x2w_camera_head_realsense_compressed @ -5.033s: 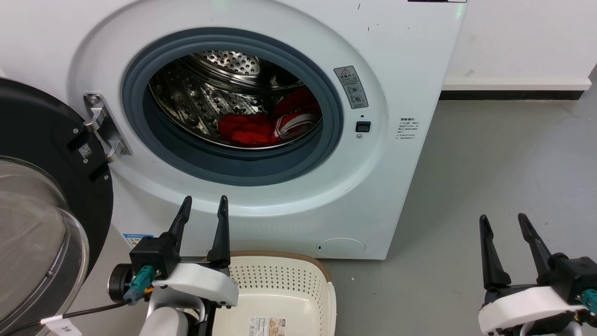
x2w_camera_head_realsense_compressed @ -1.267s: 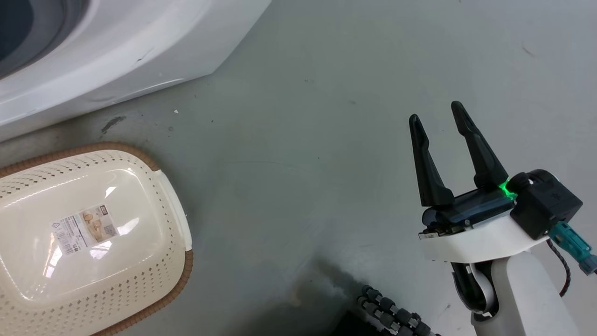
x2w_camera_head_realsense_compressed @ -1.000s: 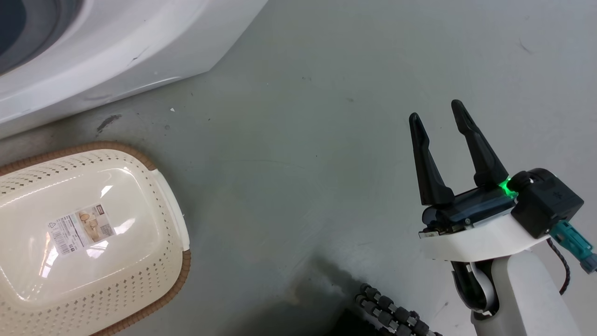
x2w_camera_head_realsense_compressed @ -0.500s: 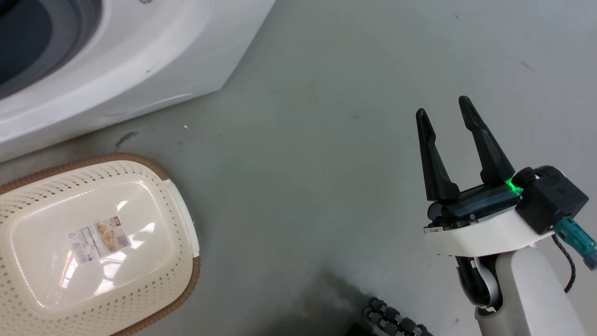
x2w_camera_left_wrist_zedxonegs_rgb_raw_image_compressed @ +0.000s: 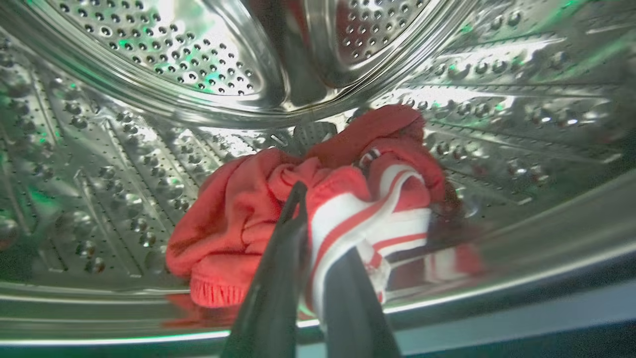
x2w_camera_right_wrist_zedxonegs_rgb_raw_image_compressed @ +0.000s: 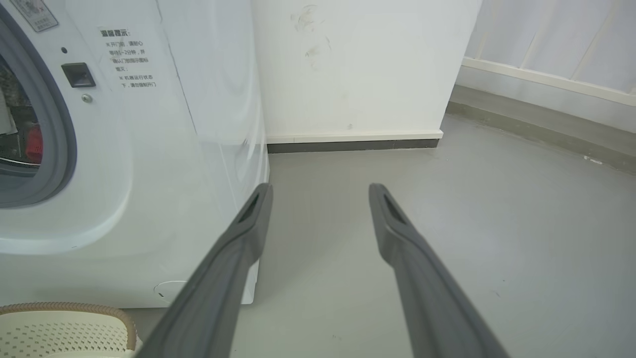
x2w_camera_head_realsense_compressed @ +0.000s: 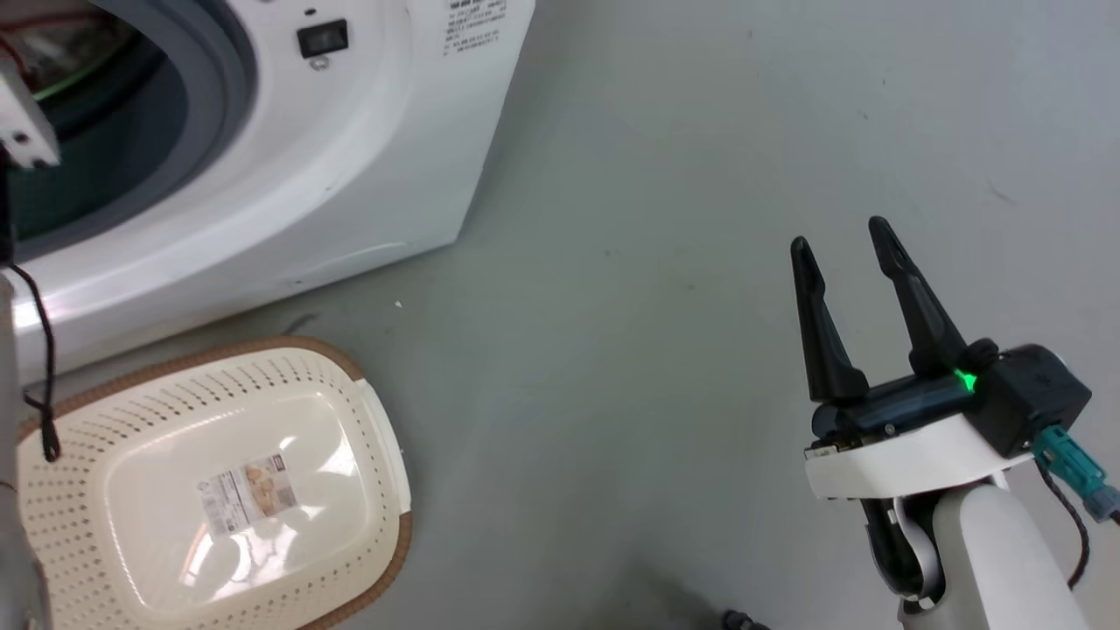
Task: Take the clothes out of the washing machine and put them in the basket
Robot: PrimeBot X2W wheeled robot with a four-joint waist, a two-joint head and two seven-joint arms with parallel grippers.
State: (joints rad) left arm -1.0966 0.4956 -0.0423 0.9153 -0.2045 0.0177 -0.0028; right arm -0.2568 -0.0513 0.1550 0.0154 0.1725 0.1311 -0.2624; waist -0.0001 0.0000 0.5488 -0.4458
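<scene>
The left gripper (x2w_camera_left_wrist_zedxonegs_rgb_raw_image_compressed: 320,223) reaches inside the washing machine (x2w_camera_head_realsense_compressed: 367,175), its two fingers drawn close together and pinching a white-striped fold of the clothes (x2w_camera_left_wrist_zedxonegs_rgb_raw_image_compressed: 233,219) — the red bundle lies on the bottom of the steel drum (x2w_camera_left_wrist_zedxonegs_rgb_raw_image_compressed: 149,54), near its front lip. The basket (x2w_camera_head_realsense_compressed: 262,376) stands on the grey floor (x2w_camera_head_realsense_compressed: 612,350) just before the machine's front. The right gripper (x2w_camera_head_realsense_compressed: 840,236) hovers over the floor, well apart from the basket — fingers spread, holding nothing.
</scene>
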